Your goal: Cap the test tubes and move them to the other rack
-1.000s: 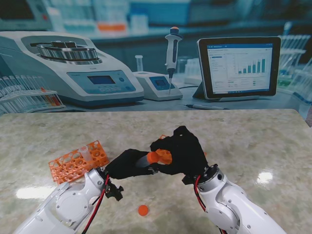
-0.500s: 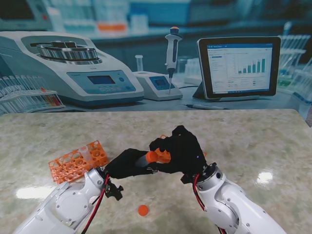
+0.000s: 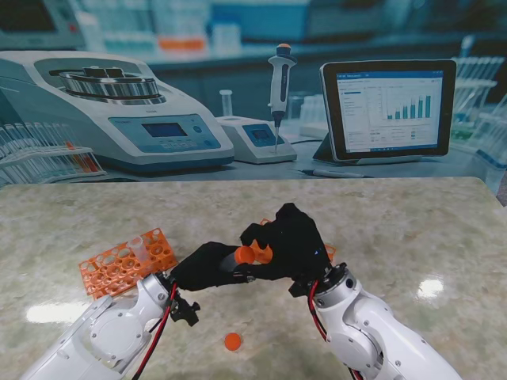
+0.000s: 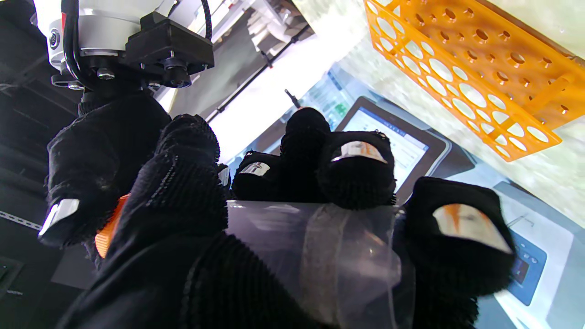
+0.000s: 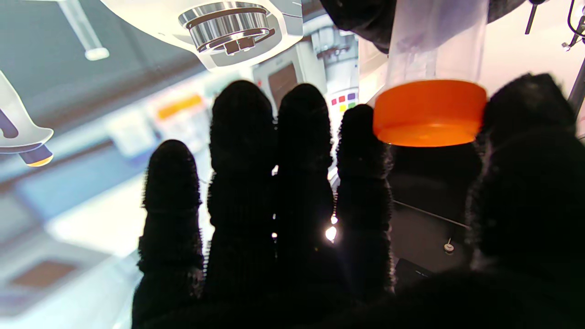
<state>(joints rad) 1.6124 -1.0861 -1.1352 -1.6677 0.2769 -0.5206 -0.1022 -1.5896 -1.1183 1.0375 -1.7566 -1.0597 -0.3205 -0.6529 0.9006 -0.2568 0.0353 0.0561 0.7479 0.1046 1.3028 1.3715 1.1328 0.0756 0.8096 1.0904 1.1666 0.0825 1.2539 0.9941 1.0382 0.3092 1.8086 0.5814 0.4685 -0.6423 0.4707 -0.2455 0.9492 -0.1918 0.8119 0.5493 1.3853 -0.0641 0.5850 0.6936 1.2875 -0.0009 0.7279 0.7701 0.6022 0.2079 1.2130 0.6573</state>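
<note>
Marble-patterned table top (image 3: 412, 229) fills the stand view, with printed lab equipment as a backdrop along its far edge. Orange rack (image 3: 127, 260) lies at about nine o'clock from the two hands, tilted, with one clear tube (image 3: 139, 245) standing in it; a second orange rack (image 4: 470, 77) shows in the left wrist view, and in the stand view parts of it peek out from behind the right hand, between and above its thumb and fingers and at its right side. Both black-gloved hands meet near the table's middle, nearer to me. The left hand (image 3: 207, 266) is wrapped around a clear test tube (image 4: 320, 256), its fingers (image 4: 356, 169) curled over the tube's wall, the tube pointing toward two o'clock. The right hand (image 3: 289, 244) is at the tube's mouth with its thumb (image 5: 525, 173) and index finger (image 5: 363, 151) on either side of the orange cap (image 5: 429, 112); the cap sits on the tube's end, though how fully it is seated cannot be told. The other three fingers stand straight and close together. A loose orange cap (image 3: 232, 341) lies on the table at six o'clock from the hands, well apart from them.
</note>
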